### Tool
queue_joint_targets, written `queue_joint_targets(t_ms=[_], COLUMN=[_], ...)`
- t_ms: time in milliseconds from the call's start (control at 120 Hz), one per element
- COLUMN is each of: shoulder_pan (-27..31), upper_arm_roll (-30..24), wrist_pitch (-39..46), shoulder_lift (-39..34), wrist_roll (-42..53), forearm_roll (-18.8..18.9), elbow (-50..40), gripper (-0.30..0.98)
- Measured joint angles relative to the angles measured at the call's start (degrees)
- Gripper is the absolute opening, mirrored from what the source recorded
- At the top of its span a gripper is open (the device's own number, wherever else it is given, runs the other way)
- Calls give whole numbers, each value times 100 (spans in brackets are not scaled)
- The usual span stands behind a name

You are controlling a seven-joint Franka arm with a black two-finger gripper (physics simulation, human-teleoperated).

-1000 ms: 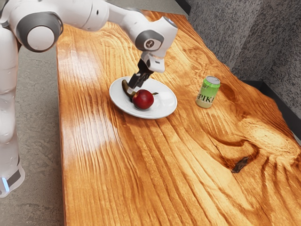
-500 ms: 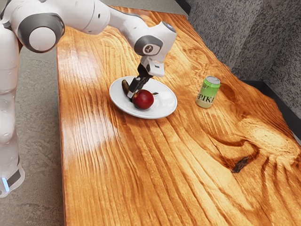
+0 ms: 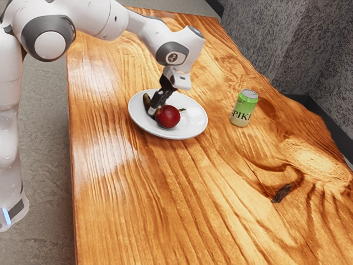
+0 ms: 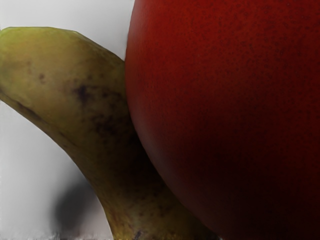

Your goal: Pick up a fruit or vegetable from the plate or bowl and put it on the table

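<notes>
Low over the white plate (image 3: 190,128), the gripper (image 3: 152,112) points down between the dark banana and the red fruit. The banana (image 3: 146,101) lies on the plate, its middle hidden behind the gripper. The round red fruit (image 3: 168,117) rests beside the fingertips, toward the exterior view's right. In the wrist view the red fruit (image 4: 225,100) is very close to the camera and overlaps the yellow-brown, spotted banana (image 4: 95,100), with the plate (image 4: 30,145) behind. How far apart the two sides of the gripper stand cannot be told.
A green can (image 3: 244,108) stands upright on the wooden table (image 3: 209,199), off the plate toward the exterior view's right. A short stem-like piece (image 3: 182,110) shows behind the red fruit. The table's edge runs along the exterior view's left.
My hand has tilted and shifted slightly toward the exterior view's left, its tip moving a little within the plate. The red fruit and the can look unmoved.
</notes>
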Motion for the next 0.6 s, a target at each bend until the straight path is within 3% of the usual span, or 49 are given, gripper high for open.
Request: queue_joint_targets(t_ms=[350, 508, 600], shoulder_pan=[-5, -7, -34], upper_arm_roll=[5, 11, 82], wrist_pitch=[34, 59, 96], shoulder_lift=[5, -9, -16], wrist_roll=[-39, -103, -150], forearm_roll=[-4, -4, -9], elbow=[-65, -105, -131], gripper=[68, 40, 35])
